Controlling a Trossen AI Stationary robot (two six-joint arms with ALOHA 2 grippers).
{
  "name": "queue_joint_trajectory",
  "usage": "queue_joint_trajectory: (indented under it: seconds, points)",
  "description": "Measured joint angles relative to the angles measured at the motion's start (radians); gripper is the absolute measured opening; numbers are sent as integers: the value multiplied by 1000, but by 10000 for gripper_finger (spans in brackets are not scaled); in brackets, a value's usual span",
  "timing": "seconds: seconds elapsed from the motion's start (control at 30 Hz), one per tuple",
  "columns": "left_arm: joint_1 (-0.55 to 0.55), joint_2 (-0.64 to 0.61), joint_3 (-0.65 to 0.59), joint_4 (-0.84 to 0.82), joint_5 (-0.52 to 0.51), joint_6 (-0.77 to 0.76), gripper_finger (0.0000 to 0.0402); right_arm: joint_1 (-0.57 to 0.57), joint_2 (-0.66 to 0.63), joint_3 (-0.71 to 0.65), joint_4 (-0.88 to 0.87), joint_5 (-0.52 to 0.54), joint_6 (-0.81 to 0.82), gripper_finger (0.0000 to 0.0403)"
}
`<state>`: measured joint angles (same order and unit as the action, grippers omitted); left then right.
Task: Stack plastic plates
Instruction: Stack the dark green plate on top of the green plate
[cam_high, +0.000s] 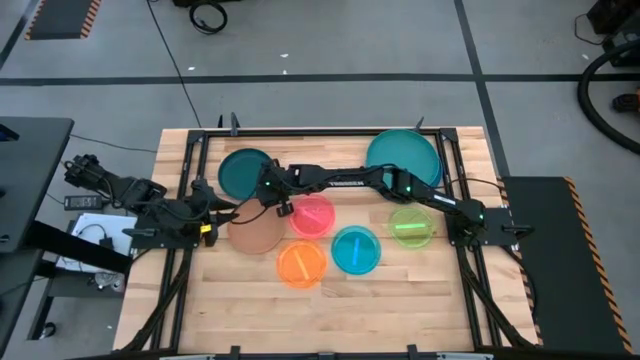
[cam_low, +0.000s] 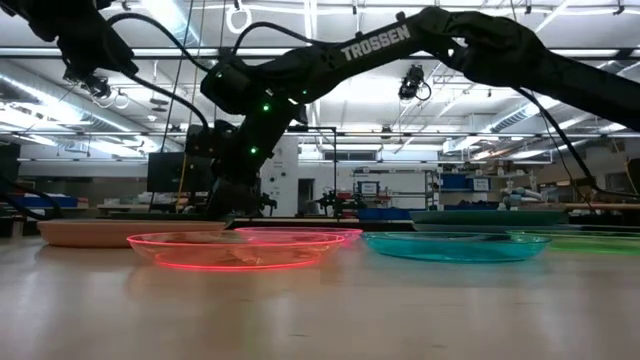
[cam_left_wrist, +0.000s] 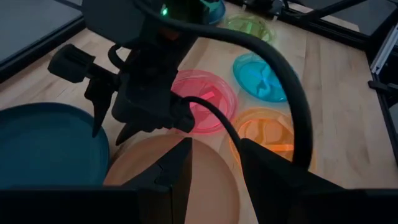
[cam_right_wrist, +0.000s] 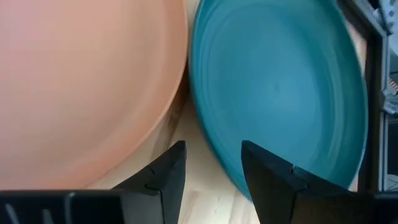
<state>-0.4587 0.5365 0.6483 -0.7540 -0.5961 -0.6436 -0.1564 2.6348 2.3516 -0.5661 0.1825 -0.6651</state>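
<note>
My right gripper (cam_high: 272, 196) reaches far across the surface (cam_high: 400, 300) and hangs over the gap where the brown plate (cam_high: 256, 232) and the dark-teal plate (cam_high: 245, 172) almost touch, its jaws apart with nothing between them. The left gripper (cam_high: 212, 218) waits at the brown plate's left edge, jaws apart too, as far as I can see.

My worry is the crowding. Both arms sit close over the same two plates, so a careless descent could knock one gripper into the other. The rims also lie so near each other that one finger might land on the wrong plate, or push the pair sideways rather than get under an edge. These plates are shallow and smooth, so I expect a pinch on the rim to slip.

No plate is stacked yet. The large teal plate (cam_high: 402, 155) lies at the far right. The small translucent ones sit mid-surface: pink (cam_high: 313, 216), orange (cam_high: 301, 264), cyan (cam_high: 355, 250) and green (cam_high: 411, 226). Pink just meets the brown plate.
</note>
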Motion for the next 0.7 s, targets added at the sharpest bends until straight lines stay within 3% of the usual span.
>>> queue_joint_trajectory:
  seconds: [0.2, 0.7]
  points:
    - [0, 0, 0, 1, -2, 9, 142, -8, 22, 0, 37, 3, 6, 150]
    - [0, 0, 0, 2, 0, 12, 142, 3, 43, 0, 20, 78, -77, 32]
